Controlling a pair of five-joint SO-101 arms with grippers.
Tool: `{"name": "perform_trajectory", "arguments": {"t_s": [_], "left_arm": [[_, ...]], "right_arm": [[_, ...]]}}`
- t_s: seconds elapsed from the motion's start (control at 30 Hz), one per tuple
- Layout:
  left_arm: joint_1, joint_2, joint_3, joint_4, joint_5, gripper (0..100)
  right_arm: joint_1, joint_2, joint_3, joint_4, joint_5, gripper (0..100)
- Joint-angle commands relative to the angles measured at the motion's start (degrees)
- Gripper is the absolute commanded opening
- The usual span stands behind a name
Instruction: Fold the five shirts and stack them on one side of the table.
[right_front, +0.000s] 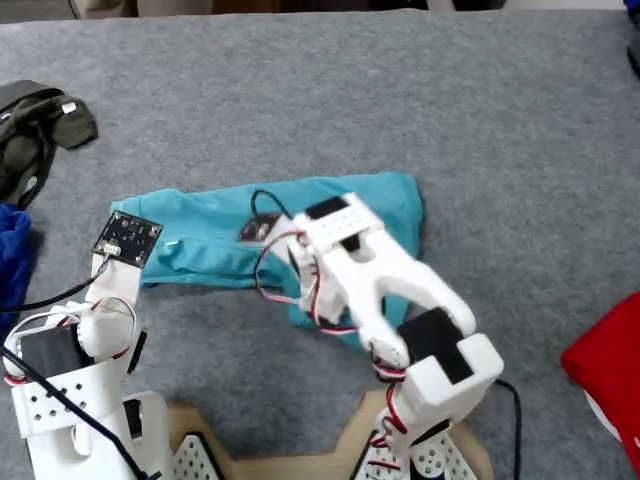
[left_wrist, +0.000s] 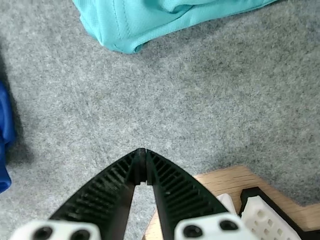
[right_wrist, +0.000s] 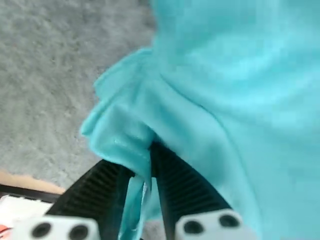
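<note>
So the right pincer (right_wrist: 150, 162) was clamped down on a bunched bit of the teal shirt's (right_wrist: 225, 100) near edge, with cloth pinched right between the jaws. The rest of the shirt spread away from that grip, off toward the far side of the grey surface (right_front: 500, 120).

From above, the shirt's long axis ran side to side across the middle of the surface. My guess is the fold had to carry that held edge across the short way.

The left pincer (left_wrist: 141, 152) was closed on nothing, sitting over bare surface. The shirt's left end lay near, just ahead of it. The right arm was clearly the one on the job.

The other shirts sat well apart:
- a dark green shirt (right_front: 35, 125) at the far left
- a blue shirt (right_front: 10, 262) at the left edge
- a red shirt (right_front: 608, 360) at the right edge
</note>
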Motion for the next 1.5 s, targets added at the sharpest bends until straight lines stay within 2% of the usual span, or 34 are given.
{"name": "perform_trajectory", "arguments": {"t_s": [0.0,0.3,0.6,0.67,0.83,1.0,1.13,1.27,1.37,1.47], "left_arm": [[-0.44,-0.40,-0.09,0.53,-0.44,2],[-0.26,-0.40,-0.18,0.53,-1.67,2],[-0.26,-0.40,-0.18,0.62,-1.58,2],[-0.26,-0.40,-0.18,0.62,-1.58,2],[-0.26,-0.40,-0.18,0.62,-1.58,2],[-0.53,-0.40,-0.09,0.70,-1.58,2],[-0.35,-0.40,-0.09,0.70,-1.49,2],[-0.26,-0.40,-0.09,0.70,-1.49,2],[-0.26,-0.40,-0.09,0.70,-1.49,2],[-0.26,-0.40,-0.09,0.62,-1.49,2]], "right_arm": [[2.86,-5.76,-8.48,4.66,-0.18,3.3],[6.99,-5.93,-23.60,7.12,5.19,3.3],[9.27,8.84,-41.63,9.93,14.24,3.6],[8.92,11.65,-46.46,11.78,14.77,4.7],[8.92,17.63,-57.27,15.82,15.03,14.5],[8.92,22.55,-65.36,18.81,16.88,15.0],[8.22,23.60,-69.67,25.49,16.97,14.9],[7.60,16.92,-66.59,25.85,16.79,12.3],[5.76,7.87,-54.29,25.76,16.88,5.8],[4.35,-2.68,-38.02,25.58,16.70,7.7]]}}
